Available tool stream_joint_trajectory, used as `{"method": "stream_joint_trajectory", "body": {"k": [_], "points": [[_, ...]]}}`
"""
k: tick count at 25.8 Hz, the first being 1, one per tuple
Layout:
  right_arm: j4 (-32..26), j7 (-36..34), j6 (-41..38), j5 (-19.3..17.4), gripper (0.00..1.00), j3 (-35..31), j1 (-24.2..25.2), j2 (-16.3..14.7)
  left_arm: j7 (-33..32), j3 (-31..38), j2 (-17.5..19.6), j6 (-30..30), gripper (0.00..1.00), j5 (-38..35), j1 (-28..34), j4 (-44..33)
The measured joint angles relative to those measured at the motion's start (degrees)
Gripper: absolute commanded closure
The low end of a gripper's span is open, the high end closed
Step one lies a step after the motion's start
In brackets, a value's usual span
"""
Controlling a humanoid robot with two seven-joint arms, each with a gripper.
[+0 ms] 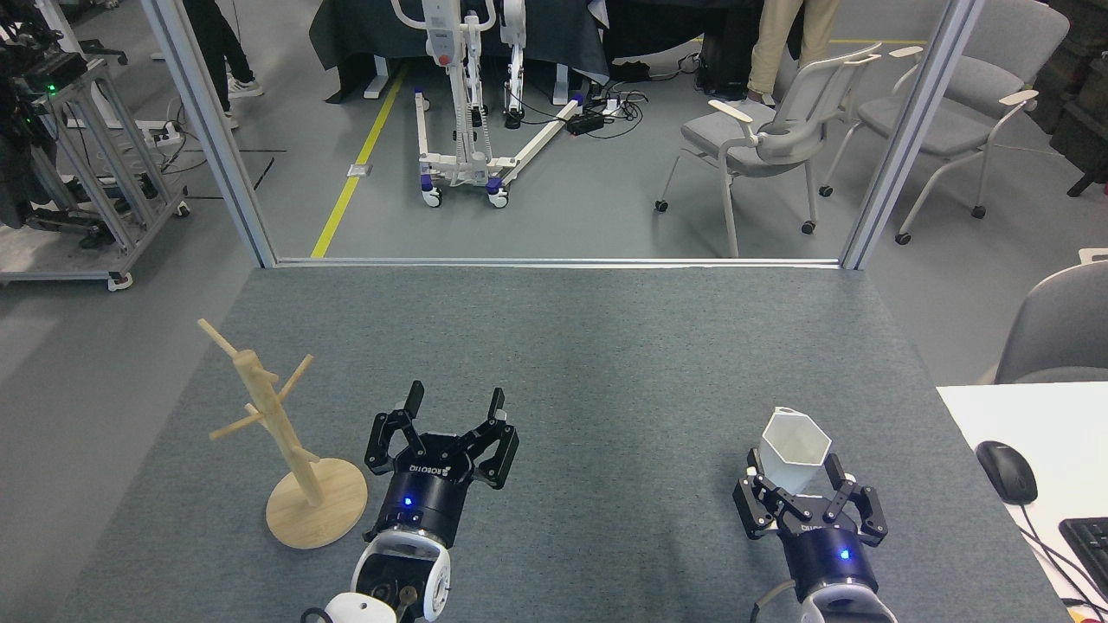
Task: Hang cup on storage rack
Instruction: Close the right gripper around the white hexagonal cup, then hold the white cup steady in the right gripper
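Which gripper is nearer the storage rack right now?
Left. The left gripper is open just to the right of the storage rack, beside its base. The right gripper is far across the table, its jaws around the cup.

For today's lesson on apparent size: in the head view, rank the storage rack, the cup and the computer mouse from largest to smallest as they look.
1. storage rack: largest, tall post and wide disc base.
2. cup: clearly smaller, partly hidden by the right gripper.
3. computer mouse: looks slightly smaller than the cup, but close enough that this is unsure.
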Motion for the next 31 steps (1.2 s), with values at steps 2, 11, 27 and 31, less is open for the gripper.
{"method": "stream_joint_trajectory", "body": {"k": [2,11,27,31], "points": [[0.24,-0.09,0.0,0.24,0.0,-0.27,0.28,-0.14,0.0,0.0,0.04,-0.03,0.0,0.02,-0.02,-0.01],[7.06,0.14,-0.05,0.54,0.0,-0.68,-1.41,-0.76,-0.11,0.0,0.19,-0.1,0.0,0.04,0.09,-0.01],[19.1,0.31,-0.1,0.27,0.0,-0.5,-12.13,-1.06,0.01,-0.24,0.21,-0.3,0.0,0.05,1.37,-2.02],[21.63,0.24,-0.28,0.12,0.0,-0.36,-14.57,-1.08,0.01,-0.26,0.26,-0.3,0.0,0.05,1.43,-2.16]]}}
